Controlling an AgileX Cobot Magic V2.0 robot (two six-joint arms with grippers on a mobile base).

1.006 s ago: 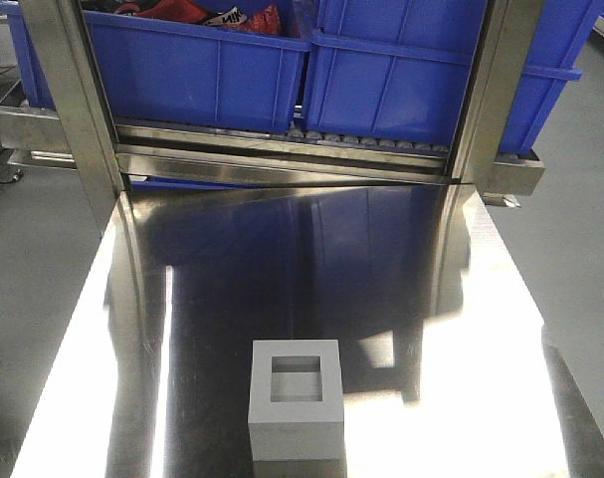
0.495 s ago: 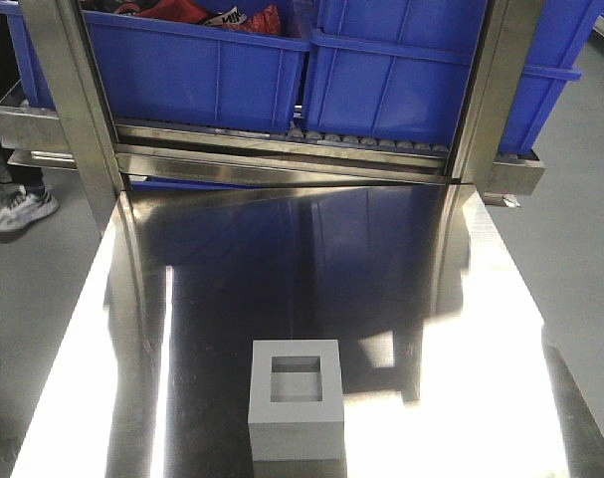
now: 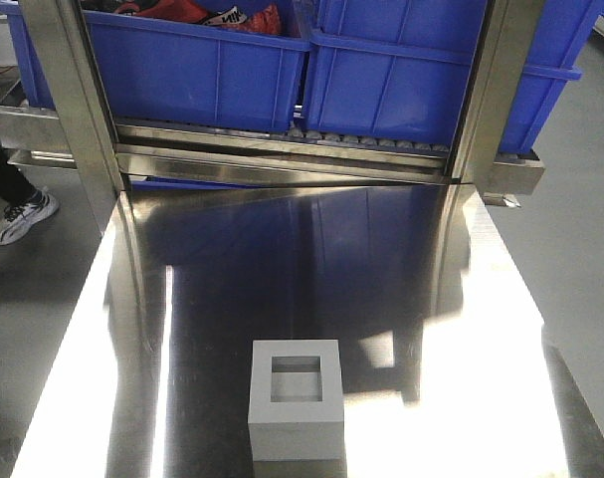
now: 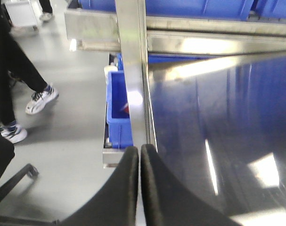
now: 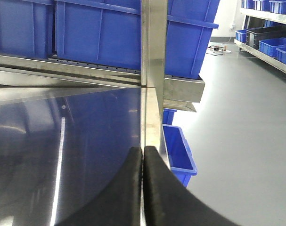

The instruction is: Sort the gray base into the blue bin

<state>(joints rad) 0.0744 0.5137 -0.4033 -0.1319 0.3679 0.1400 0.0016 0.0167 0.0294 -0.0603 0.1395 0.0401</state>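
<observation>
1. Gray base [image 3: 296,398] — a matte light-gray block standing on the steel table [image 3: 232,269], near the front edge and about midway across. Its square recessed opening faces up. Nothing touches it.
2. Left-hand blue bin [image 3: 197,70] and right-hand blue bin [image 3: 411,85] sit side by side on a roller rail [image 3: 282,139] behind the table's far edge, well apart from the gray base. The left-hand one holds red and black items [image 3: 217,15]. The inside of the right-hand one is hidden.
3. Two steel uprights, the left post [image 3: 73,110] and the right post [image 3: 491,90], rise at the table's far corners in front of the bins.
4. Left gripper [image 4: 139,149] — its dark fingers are pressed together tip to tip with nothing between them. It is seen above the table's left edge, in line with the left post.
5. Right gripper [image 5: 143,149] — its fingers likewise meet at the tips and grip nothing. It is seen above the table's right edge, in line with the right post.
6. A small blue box [image 4: 118,101] lies below the table's left side, and another low blue box [image 5: 178,150] below its right side.
7. A person's leg and white sneaker [image 4: 41,99] are on the gray floor to the left.
</observation>
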